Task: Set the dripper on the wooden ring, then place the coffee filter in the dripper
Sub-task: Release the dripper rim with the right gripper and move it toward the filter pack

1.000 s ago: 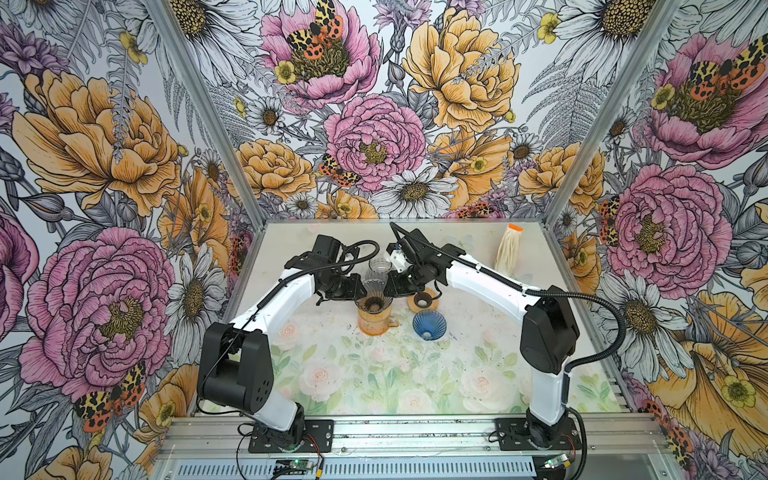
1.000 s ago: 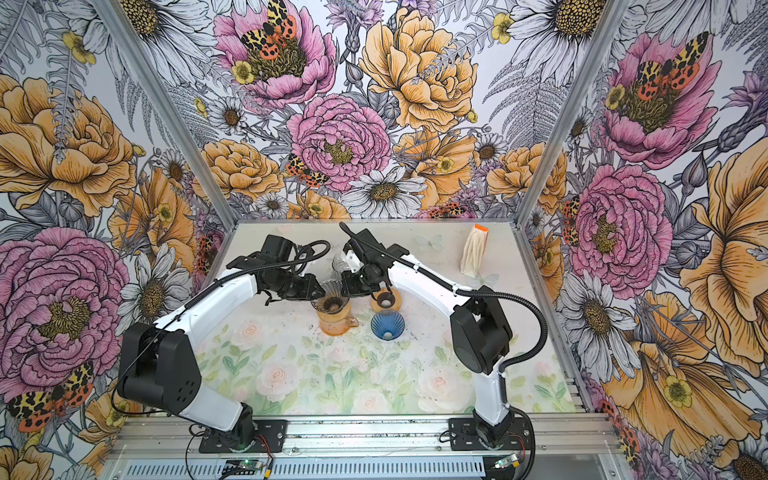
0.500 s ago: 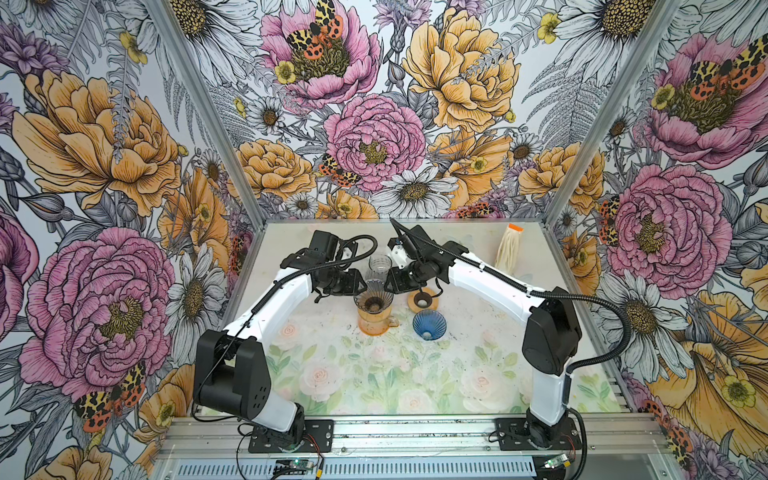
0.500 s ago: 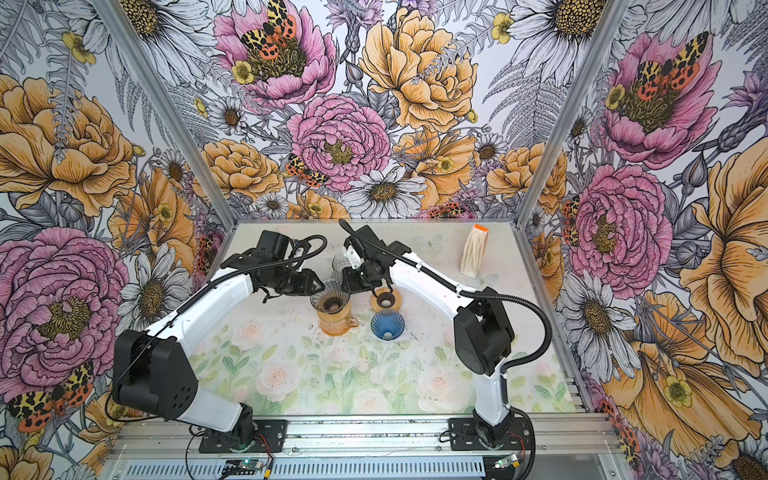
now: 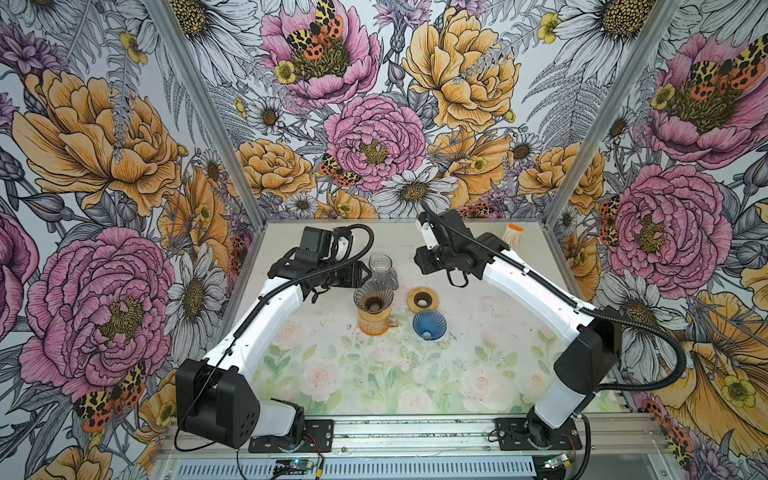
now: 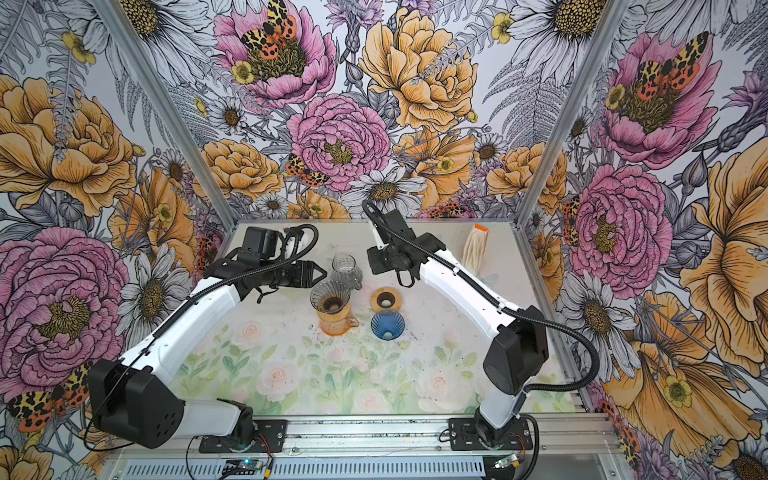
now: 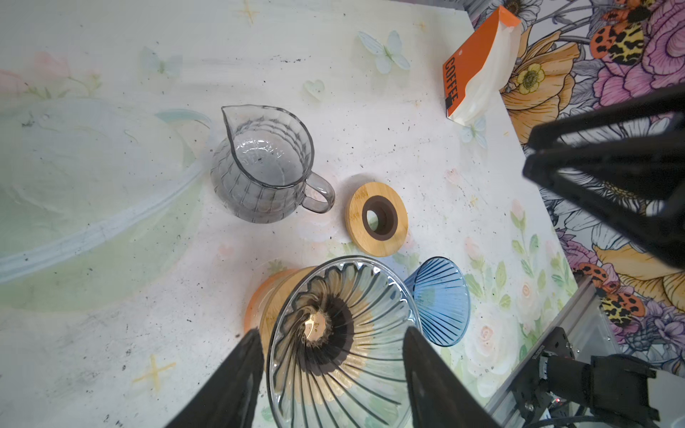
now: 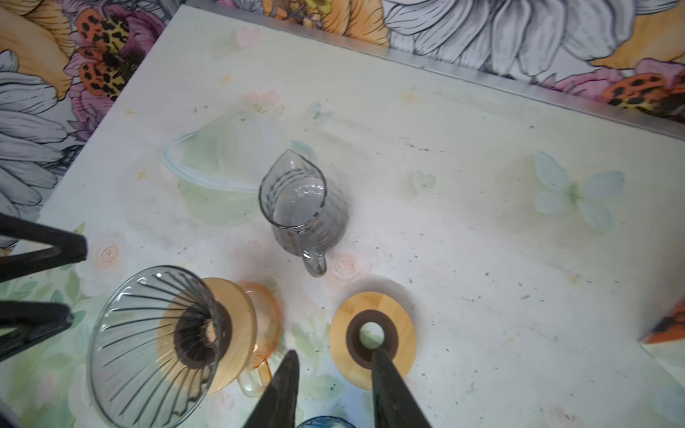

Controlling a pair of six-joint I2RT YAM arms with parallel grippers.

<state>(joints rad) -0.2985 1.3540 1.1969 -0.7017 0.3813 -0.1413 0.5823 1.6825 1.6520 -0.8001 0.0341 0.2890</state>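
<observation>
A clear ribbed glass dripper [image 5: 373, 296] [image 6: 328, 296] sits on a wooden ring atop an orange carafe [image 5: 376, 326] at mid table. The dripper [image 7: 344, 341] [image 8: 148, 341] is empty. A pack of white coffee filters [image 5: 512, 239] [image 6: 476, 249] [image 7: 478, 70] with an orange label lies at the back right. My left gripper [image 5: 368, 271] [image 7: 333, 337] hangs open just left of and above the dripper, holding nothing. My right gripper [image 5: 417, 265] [image 8: 335, 354] hovers open to the dripper's back right, also holding nothing.
A grey glass pitcher [image 5: 382, 268] [image 7: 263, 174] stands right behind the dripper, between the two grippers. A loose wooden ring [image 5: 423, 299] [image 8: 372, 337] and a blue dripper [image 5: 429, 324] [image 7: 441, 300] lie to the right of the carafe.
Both grippers were at the dripper's rim a second ago. The left one has opened and risen; the right one has opened a little and drawn back right.
</observation>
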